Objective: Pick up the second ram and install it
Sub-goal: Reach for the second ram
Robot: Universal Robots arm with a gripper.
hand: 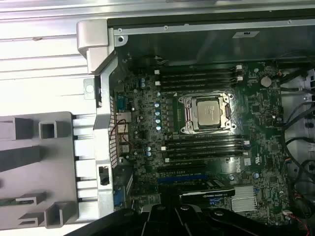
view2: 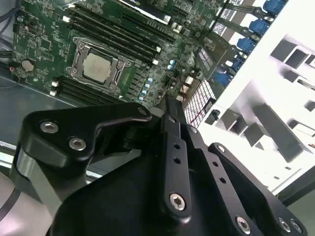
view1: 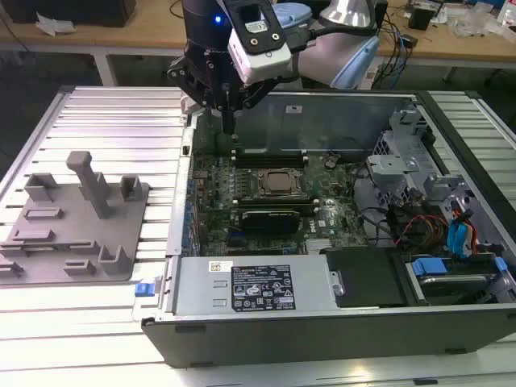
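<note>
My gripper point(view1: 229, 126) hangs fingers down over the far corner of the open computer case point(view1: 242, 339), on the exterior view's left, well above the motherboard point(view1: 242, 201). Its fingers meet at the tips and look shut, with nothing green between them; in the second wrist view the gripper point(view2: 170, 104) tapers to one black point. The second ram shows as a thin green strip in the grey fixture's holder. Long black memory slots point(hand: 197, 78) run on both sides of the processor socket point(hand: 205, 113).
A grey fixture plate point(view1: 81, 234) with upright blocks lies on the ribbed table on the exterior view's left of the case. Inside the case, a drive cage point(view1: 403, 161), loose cables point(view1: 419, 230) and blue tabs point(view1: 458, 238) crowd the other side. A workbench stands behind.
</note>
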